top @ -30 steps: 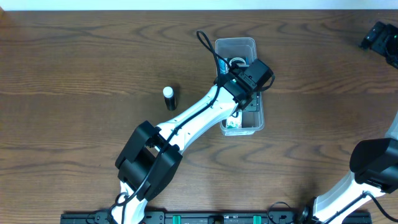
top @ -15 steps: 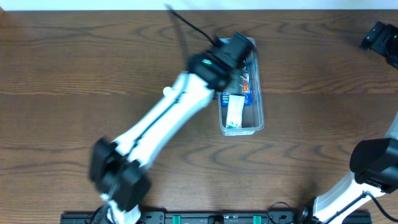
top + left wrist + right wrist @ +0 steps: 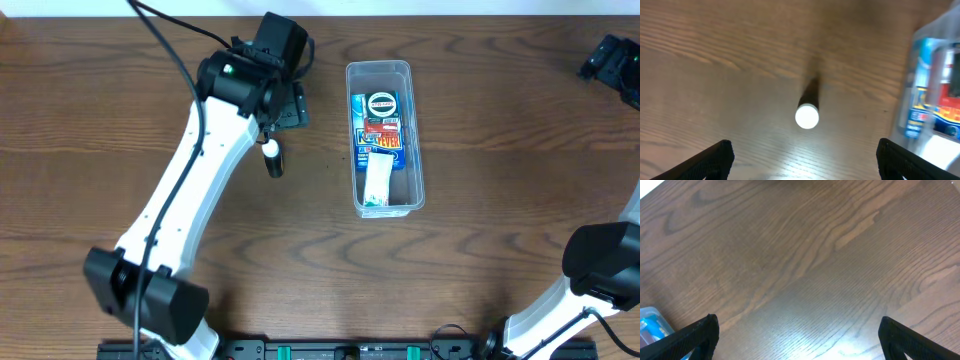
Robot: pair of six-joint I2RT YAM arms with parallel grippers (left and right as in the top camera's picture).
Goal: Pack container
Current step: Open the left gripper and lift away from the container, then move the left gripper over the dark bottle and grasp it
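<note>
The clear container (image 3: 417, 150) lies lengthwise at centre back. It holds a blue pack with a round logo (image 3: 382, 104), a red and blue pack (image 3: 381, 137) and a white tube (image 3: 377, 181). A small black tube with a white cap (image 3: 272, 156) stands on the table to its left. My left gripper (image 3: 284, 112) is open and empty, just behind and above that tube. In the left wrist view the tube (image 3: 807, 113) is ahead of the left gripper (image 3: 805, 162), with the container (image 3: 918, 65) at the right edge. My right gripper (image 3: 608, 60) is open and empty at the far right back.
The brown wooden table (image 3: 500, 240) carries only the container and the tube. The right wrist view shows the right gripper (image 3: 800, 340) over bare wood, with a corner of the container (image 3: 647, 318) at the lower left. A black rail (image 3: 340, 350) runs along the front edge.
My left arm has swung left from over the container to above the black tube. The packs in the container now show uncovered. The right arm has not moved.
</note>
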